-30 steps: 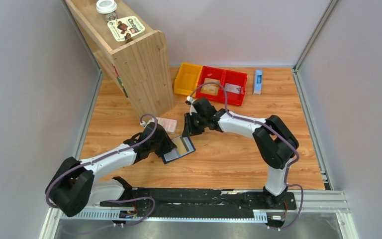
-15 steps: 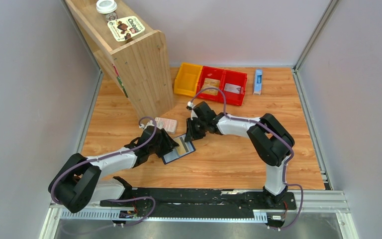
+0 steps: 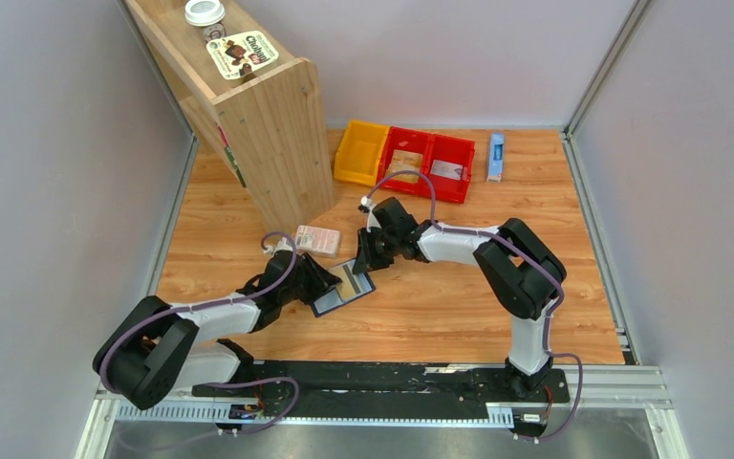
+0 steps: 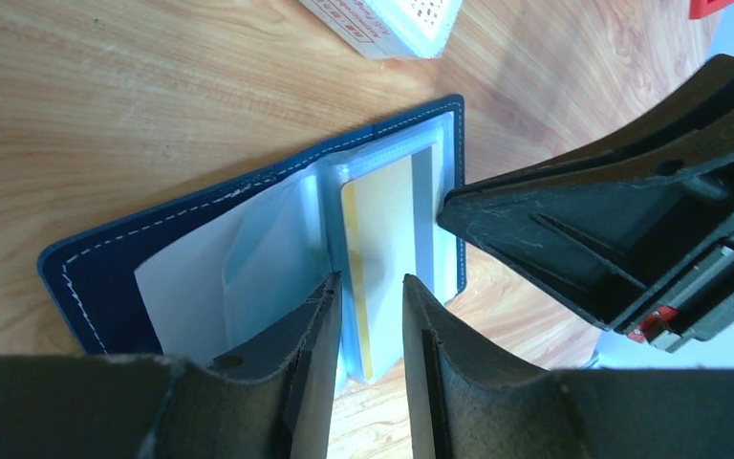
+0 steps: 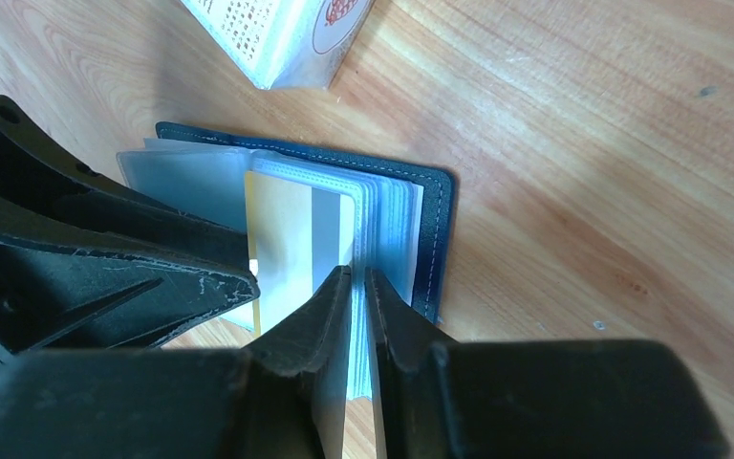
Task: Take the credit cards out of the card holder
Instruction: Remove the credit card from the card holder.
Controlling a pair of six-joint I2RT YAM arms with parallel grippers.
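Both arms are wearing the same livery. The left arm and the right arm are showing white shells along their links and bulky matte black housings at the joints. A purple cable is running along each arm, looping free near the wrist and ending in a small white plug. A black rail is joining the two bases. The left end effector and the right end effector are showing black moulded fingers, ribbed and scuffed with pale scratches. The right one is also carrying a red tab beside a grey metal piece.
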